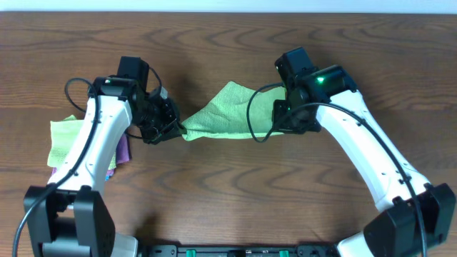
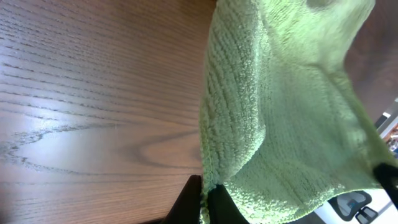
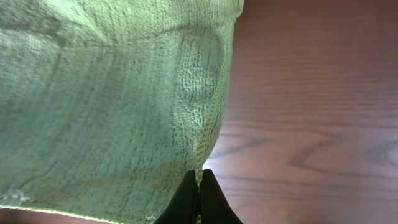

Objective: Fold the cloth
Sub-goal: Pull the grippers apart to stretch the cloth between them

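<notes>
A light green terry cloth point(image 1: 227, 114) hangs stretched between my two grippers over the middle of the wooden table. My left gripper point(image 1: 177, 130) is shut on the cloth's left corner; in the left wrist view the black fingers point(image 2: 205, 202) pinch the cloth's edge point(image 2: 273, 118). My right gripper point(image 1: 280, 123) is shut on the cloth's right edge; in the right wrist view the fingers point(image 3: 199, 186) pinch the cloth point(image 3: 106, 106) at its hem. The far part of the cloth droops toward the table behind.
A stack of folded cloths lies at the table's left: a light green one point(image 1: 64, 139) on top and a purple one point(image 1: 123, 151) under it, beside my left arm. The brown wooden table point(image 1: 235, 200) surrounds the cloth.
</notes>
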